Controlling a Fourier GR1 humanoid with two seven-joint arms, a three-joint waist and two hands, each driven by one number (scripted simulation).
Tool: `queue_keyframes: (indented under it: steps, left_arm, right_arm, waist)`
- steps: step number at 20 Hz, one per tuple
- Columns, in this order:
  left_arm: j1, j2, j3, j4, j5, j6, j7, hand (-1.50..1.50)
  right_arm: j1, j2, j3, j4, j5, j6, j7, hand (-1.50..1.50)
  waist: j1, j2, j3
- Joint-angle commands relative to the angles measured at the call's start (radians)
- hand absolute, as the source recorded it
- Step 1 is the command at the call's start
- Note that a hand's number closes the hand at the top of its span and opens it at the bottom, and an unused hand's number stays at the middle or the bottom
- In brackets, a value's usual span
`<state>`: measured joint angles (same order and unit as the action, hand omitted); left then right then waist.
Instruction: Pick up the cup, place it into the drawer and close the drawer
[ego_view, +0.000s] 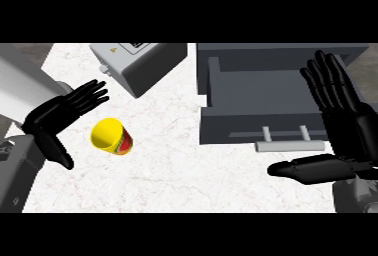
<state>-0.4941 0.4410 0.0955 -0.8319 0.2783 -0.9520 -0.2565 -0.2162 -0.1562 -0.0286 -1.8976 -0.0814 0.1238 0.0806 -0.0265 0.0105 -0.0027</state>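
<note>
yellow cup (111, 136) stands upright beside the left hand (50, 117), between its spread fingers (88, 95) and thumb (57, 149), touching neither.

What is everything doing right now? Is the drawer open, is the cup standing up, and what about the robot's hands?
Cup: standing upright on the counter, not held.
Drawer: pulled open, nothing showing inside.
Left hand: open, next to the cup, not gripping it.
Right hand: open, fingers straight, at the drawer's right side.
</note>
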Motion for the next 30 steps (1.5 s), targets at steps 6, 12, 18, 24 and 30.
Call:
queue_keyframes:
  steps: [6,12,18,24,30]
  left_arm:
    - [-0.04,-0.012,-0.069,0.238,-0.275,0.034,-0.375,-1.5]
    - [-0.043,-0.038,-0.12,0.337,-0.336,0.118,-0.495,-1.5]
    - [-0.018,-0.044,-0.165,0.4,-0.381,0.179,-0.619,-1.5]
    - [-0.041,-0.057,-0.18,0.447,-0.382,0.215,-0.68,-1.5]
    - [-0.076,-0.099,-0.201,0.47,-0.374,0.227,-0.691,-1.5]
  right_arm:
    - [-0.08,-0.021,-0.036,0.024,-0.037,0.013,0.04,-1.5]
    - [-0.046,0.006,0.01,-0.014,0.0,-0.005,0.045,-1.5]
    - [-0.031,-0.036,-0.044,0.001,-0.04,0.038,0.012,-1.5]
    - [-0.072,-0.039,-0.048,0.012,-0.061,0.044,0.034,-1.5]
    - [-0.107,-0.018,-0.019,0.035,-0.043,0.026,0.054,-1.5]
  waist:
    - [-0.012,0.006,-0.002]
    - [-0.029,0.009,-0.004]
    - [-0.037,0.012,-0.004]
    - [-0.045,0.018,-0.006]
    - [-0.039,0.022,-0.007]
